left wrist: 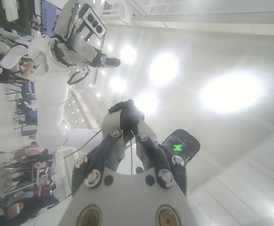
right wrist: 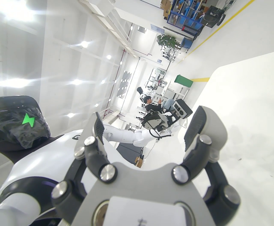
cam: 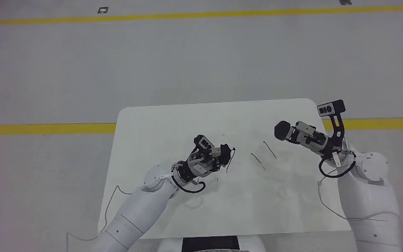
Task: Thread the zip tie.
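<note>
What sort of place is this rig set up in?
Probably a robotics lab or workshop hall: yellow lines painted on a pale floor, a white table as the workstation, and blue storage racks and a green bin farther back.

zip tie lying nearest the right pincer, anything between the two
Nothing visible does. The open right pincer hangs near the loose zip tie, with only bare table between them.
</note>
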